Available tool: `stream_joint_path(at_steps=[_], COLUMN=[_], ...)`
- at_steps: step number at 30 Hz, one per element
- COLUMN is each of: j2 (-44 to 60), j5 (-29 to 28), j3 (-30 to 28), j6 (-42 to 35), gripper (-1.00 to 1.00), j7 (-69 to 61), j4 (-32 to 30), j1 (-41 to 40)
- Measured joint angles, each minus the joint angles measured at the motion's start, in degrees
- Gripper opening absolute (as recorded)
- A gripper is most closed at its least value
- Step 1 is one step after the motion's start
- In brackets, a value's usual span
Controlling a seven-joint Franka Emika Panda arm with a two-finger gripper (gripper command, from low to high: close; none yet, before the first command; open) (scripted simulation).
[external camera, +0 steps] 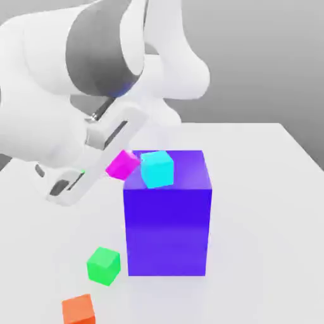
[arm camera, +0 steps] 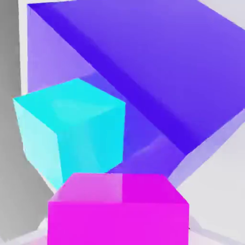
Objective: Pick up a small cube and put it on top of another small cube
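Fig.: gripper (external camera: 112,169) closed on the small cube (external camera: 123,164), magenta-pink, held at the fingertips w/ hand tilted. Key relation: cyan cube (external camera: 157,169), the likely target, lies just beyond the held cube, touching or nearly so (exterior view too oblique to tell), atop the blue-violet block (external camera: 168,234). Cubes have no long axis; no labels or writing seen. Green cube (external camera: 104,265) & orange cube (external camera: 78,309) lie well apart, on the table (external camera: 266,209).

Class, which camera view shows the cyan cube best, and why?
The hand view: the cyan cube appears large, three faces clear, against the big blue-violet block. The exterior view shows the cyan cube small, at the block's top edge beside the magenta cube.
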Motion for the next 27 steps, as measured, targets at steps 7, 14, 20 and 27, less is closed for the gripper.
stream_joint_path(at_steps=[7,14,20,27], j2=[-3.18,-6.09,-8.14,-11.44], j5=[-6.04,-8.46,-6.82,-4.0], j3=[-0.44,-0.34,0.53,0.75], j6=[14.4,33.06,51.65,72.44], gripper=[-1.0,-1.0,-1.0,-1.0], j7=[-14.36,-27.08,-38.66,-47.69], j4=[-9.14,-18.68,-27.09,-35.06], j1=[-1.85,-2.51,-1.5,-0.71])
